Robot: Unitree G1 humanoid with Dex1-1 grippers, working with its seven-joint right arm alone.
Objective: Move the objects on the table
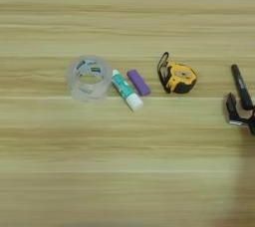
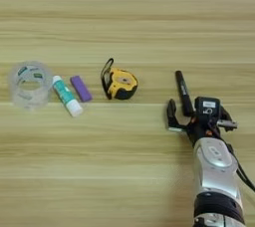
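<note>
Several small objects lie in a row across the table [image 1: 124, 171]. From left to right they are a clear tape roll [image 1: 89, 77], a white-teal glue stick [image 1: 126, 89], a short purple block [image 1: 138, 82] and a yellow-black tape measure [image 1: 179, 77] with a black loop. A black marker [image 2: 183, 93] lies furthest right, pointing away from me. My right gripper [image 2: 185, 116] is at the marker's near end and stands open. One black finger [image 2: 172, 114] sits just left of the marker, and the rest of the hand is to its right. The marker rests on the wood.
The silver forearm [image 2: 215, 171] comes up from the bottom right corner, with a cable along its right side. Bare wood stretches behind the row of objects and in front of it to the left of the arm.
</note>
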